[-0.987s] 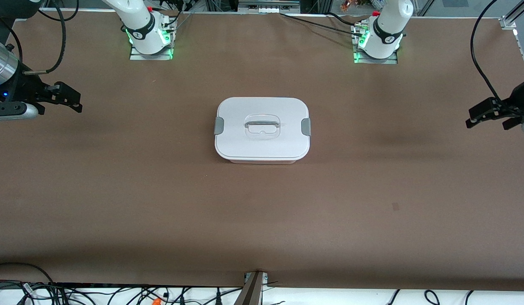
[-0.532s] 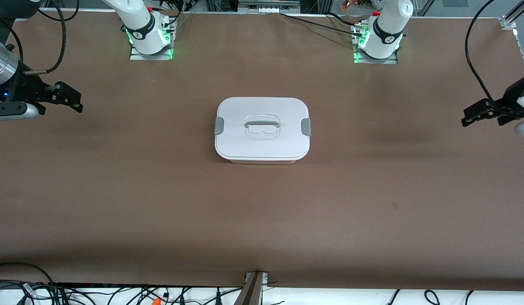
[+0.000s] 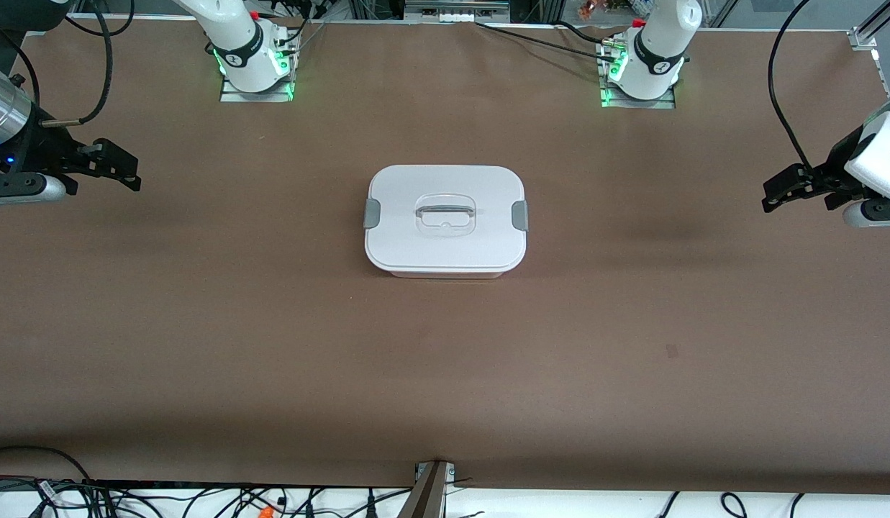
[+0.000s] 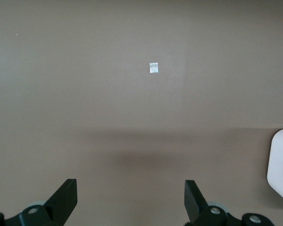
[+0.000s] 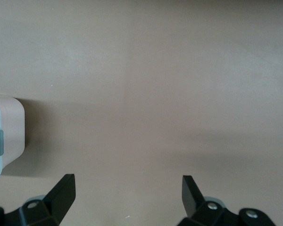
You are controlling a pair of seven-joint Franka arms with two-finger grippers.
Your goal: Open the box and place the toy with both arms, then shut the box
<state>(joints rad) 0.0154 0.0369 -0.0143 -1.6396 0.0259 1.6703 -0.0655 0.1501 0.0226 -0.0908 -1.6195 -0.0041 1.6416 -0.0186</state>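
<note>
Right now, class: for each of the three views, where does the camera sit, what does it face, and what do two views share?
Front view: high, facing the arms; shows the closed box, left gripper and right gripper.
Left wrist view: on the left wrist, looking at the table; open fingers show.
Right wrist view: likewise; open fingers show.
Shared: both wrist views catch the box's edge.

A robotics lab is showing here: two arm bases glowing green are sitting bolted along the frame's top, on a brown tabletop, with cables trailing along the bottom edge.
</note>
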